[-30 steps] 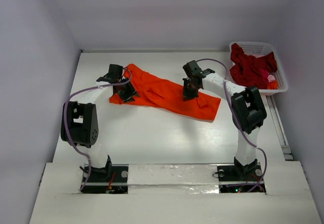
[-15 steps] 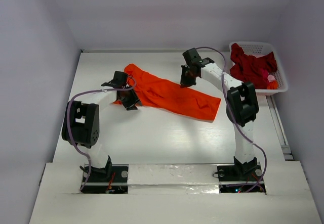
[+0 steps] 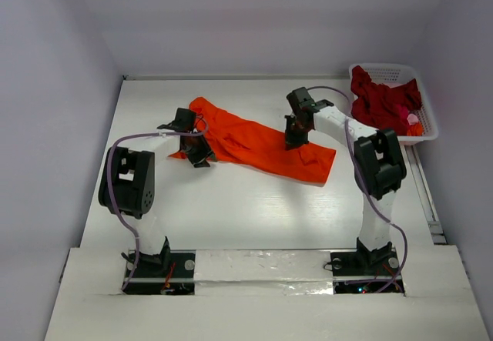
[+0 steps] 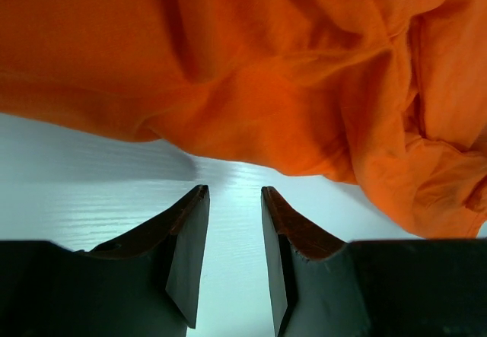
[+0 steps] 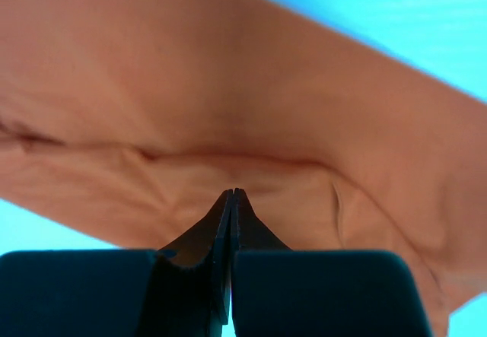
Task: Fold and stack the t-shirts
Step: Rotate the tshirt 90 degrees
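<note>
The orange t-shirt (image 3: pixel 258 145) lies rumpled across the far half of the bench (image 3: pixel 231 210), so I judge I'm flattening it before folding: right claw (image 5: pixel 230 194) closed, tips just above the cloth, left claw (image 4: pixel 233 192) slightly parted beside the hem, needing to advance and pinch.

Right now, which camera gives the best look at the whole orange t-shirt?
Top external: the orange t-shirt lies full-length across the table. The left wrist view shows only a rumpled edge beyond the open left pincer; the right wrist view shows just a close patch puckered beneath the shut right pincer.
</note>
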Action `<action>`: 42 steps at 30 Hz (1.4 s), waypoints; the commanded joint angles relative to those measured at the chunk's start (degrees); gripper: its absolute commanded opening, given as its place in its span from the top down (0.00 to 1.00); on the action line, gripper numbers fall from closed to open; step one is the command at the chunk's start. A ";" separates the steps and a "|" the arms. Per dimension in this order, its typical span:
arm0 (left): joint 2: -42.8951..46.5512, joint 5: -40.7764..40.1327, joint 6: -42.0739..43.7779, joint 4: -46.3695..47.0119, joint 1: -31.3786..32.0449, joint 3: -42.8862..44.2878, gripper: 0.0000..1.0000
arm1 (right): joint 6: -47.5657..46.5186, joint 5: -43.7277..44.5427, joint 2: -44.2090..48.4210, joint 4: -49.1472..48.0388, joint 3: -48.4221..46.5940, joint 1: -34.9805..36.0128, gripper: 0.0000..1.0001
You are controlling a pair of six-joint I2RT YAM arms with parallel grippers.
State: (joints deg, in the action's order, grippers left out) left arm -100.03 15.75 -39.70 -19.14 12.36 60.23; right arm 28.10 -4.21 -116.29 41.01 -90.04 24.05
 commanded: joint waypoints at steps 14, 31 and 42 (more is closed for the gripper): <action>-0.61 -0.37 -0.20 -1.08 -0.58 5.08 0.70 | 0.38 -0.98 11.44 -6.47 12.87 0.12 1.00; -1.13 -0.45 0.50 -1.87 -1.64 6.13 0.70 | 3.01 0.16 8.18 -7.09 13.13 -1.72 1.00; -1.84 -0.28 0.86 -1.87 -2.16 6.57 0.71 | 2.75 2.27 8.45 -6.83 15.07 -6.04 1.00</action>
State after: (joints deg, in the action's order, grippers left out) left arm -102.30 15.64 -39.51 -20.03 10.41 64.55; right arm 30.87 -3.57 -107.79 35.51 -75.90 18.65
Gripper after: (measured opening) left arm 0.297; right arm 0.011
